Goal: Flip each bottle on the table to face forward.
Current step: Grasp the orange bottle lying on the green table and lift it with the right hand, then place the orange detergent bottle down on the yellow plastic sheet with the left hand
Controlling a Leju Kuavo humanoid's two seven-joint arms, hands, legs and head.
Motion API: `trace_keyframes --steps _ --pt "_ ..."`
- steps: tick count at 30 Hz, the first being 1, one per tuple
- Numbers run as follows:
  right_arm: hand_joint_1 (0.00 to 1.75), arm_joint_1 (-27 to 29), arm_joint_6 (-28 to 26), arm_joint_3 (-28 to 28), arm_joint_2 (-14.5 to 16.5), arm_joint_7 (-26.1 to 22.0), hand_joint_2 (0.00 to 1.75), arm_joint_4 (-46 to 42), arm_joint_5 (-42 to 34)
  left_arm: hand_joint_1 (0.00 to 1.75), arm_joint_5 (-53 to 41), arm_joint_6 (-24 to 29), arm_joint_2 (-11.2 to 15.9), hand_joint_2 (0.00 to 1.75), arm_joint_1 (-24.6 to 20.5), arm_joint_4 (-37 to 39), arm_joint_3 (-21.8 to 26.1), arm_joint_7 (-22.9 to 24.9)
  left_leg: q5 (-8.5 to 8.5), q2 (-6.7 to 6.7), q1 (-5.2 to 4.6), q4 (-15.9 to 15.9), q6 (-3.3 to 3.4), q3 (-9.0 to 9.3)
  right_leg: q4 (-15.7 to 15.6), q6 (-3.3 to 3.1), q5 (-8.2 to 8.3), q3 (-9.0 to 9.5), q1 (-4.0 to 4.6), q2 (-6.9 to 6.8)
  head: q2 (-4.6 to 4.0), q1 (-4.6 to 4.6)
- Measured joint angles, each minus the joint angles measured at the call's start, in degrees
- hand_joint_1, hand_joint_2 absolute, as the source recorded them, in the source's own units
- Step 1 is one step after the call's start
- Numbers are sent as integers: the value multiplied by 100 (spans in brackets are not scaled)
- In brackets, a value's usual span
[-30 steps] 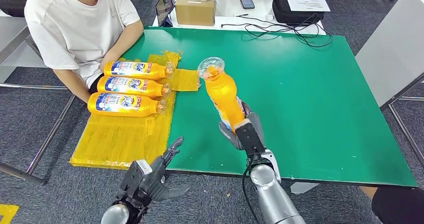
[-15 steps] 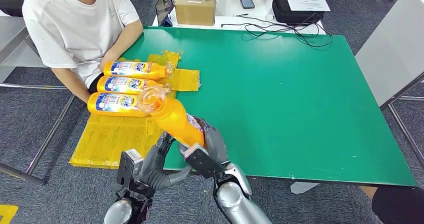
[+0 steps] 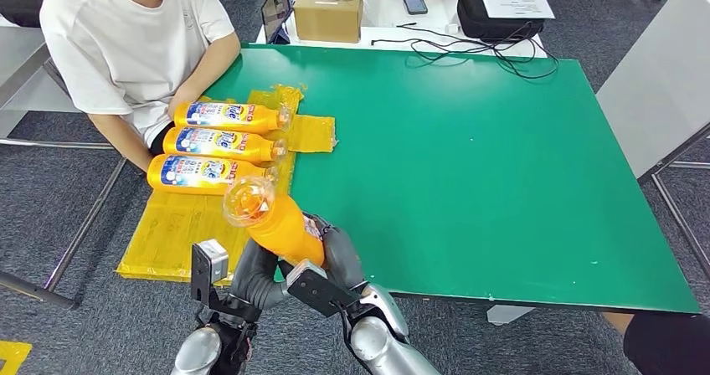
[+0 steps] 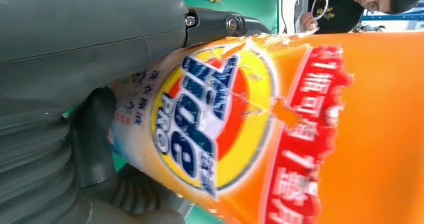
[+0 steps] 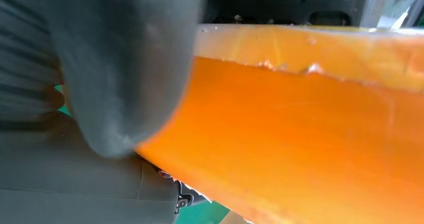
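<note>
Bottle in hand point(image 3: 280, 222) — orange, tilted, clear cap toward the yellow sheet — is raised over the near edge of the green surface point(image 3: 502, 157). Right robot hand point(image 3: 339, 254) is clamped on its lower body; left robot hand point(image 3: 255, 274) closes on it too, label point(image 4: 210, 119) facing the left wrist camera. Beyond, three bottles point(image 3: 209, 145) lie side by side on the yellow sheet point(image 3: 192, 233), beside a seated person point(image 3: 134, 40).
</note>
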Motion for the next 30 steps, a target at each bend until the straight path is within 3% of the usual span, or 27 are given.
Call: trace_keyframes --steps 3,7,21,22,24,25,26,28,30 --pt "175 -6 8 16 0 1 175 45 -30 0 41 -6 0 175 -13 0 4 -3 0 0 0 0 0 -1 0 0 0 0 0 0 0 1" --pt "175 -32 9 90 2 1 175 125 -17 174 -50 134 -2 175 -46 5 17 60 0 0 0 0 0 -1 0 0 0 -2 0 0 0 0" --pt "171 -75 -86 180 2 47 175 240 25 175 -175 375 -4 175 -224 232 62 167 0 0 0 0 0 -3 0 0 0 -3 0 0 0 0" --pt "139 -76 -87 180 2 49 175 244 25 175 -175 375 -4 175 -227 240 63 167 0 0 0 0 0 -3 0 0 0 -4 0 0 0 -1" --pt "52 -78 -96 180 3 51 175 252 29 175 -173 382 -4 175 -231 254 63 170 0 0 0 0 0 -4 0 0 0 -4 0 0 0 -1" --pt "12 -80 -109 181 3 52 131 257 37 175 -170 392 -4 175 -235 257 63 177 0 0 0 0 0 -4 0 0 0 -5 0 0 0 -1" --pt "0 -82 -132 185 4 52 87 263 46 175 -161 410 -7 175 -243 261 63 187 0 0 0 0 0 -4 0 0 0 -5 0 0 0 -1" --pt "0 -91 -203 214 7 48 0 276 61 175 -108 456 -19 175 -271 272 64 209 0 0 0 0 0 -4 0 0 0 -5 0 0 0 0" --pt "0 -102 -327 259 9 19 0 289 67 175 -8 490 -37 175 -322 303 70 226 0 0 0 0 0 -4 0 0 0 -4 0 0 0 1"
